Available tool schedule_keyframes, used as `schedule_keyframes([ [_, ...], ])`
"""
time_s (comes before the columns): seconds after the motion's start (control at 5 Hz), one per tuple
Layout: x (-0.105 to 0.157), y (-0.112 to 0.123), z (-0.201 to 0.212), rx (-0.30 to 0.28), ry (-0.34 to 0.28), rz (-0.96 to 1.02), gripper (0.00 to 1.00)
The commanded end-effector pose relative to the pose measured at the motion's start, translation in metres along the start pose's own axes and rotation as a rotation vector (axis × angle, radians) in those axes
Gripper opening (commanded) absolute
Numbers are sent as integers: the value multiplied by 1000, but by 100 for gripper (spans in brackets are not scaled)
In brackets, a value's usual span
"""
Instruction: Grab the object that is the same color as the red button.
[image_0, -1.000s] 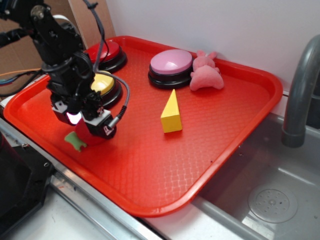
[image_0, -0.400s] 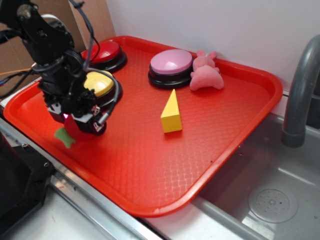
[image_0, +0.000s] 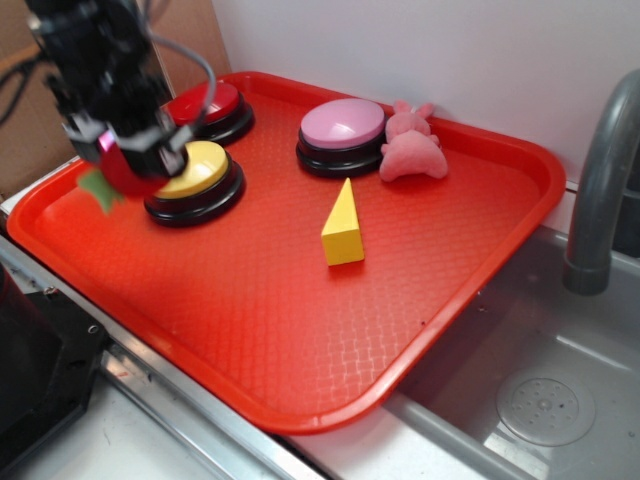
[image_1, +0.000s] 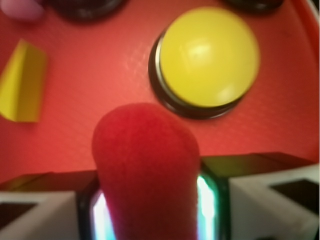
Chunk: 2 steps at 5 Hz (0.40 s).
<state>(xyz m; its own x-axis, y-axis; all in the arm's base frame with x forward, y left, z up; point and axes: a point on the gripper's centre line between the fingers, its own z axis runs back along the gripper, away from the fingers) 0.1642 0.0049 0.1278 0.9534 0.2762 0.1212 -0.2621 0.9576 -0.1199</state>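
Gripper: your gripper (image_0: 128, 160) is pinching the red plush strawberry (image_1: 145, 170), its green leaf (image_0: 96, 187) hanging at one side.
Strawberry's place: lifted clear of the red tray (image_0: 300, 300), above its left edge, just beside the yellow button (image_0: 195, 170).
Red button: (image_0: 210, 103) sits at the tray's far-left corner, partly hidden.
Your step: raise straight up, squeeze steady; soft plush can slip.
Avoid: the yellow button close below.
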Motion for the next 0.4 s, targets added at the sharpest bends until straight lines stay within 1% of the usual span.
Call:
schedule_keyframes([
  [0.0,8,3,69,-27,-46,-148,0],
  [0.2,8,7,69,33,-3,-151,78],
])
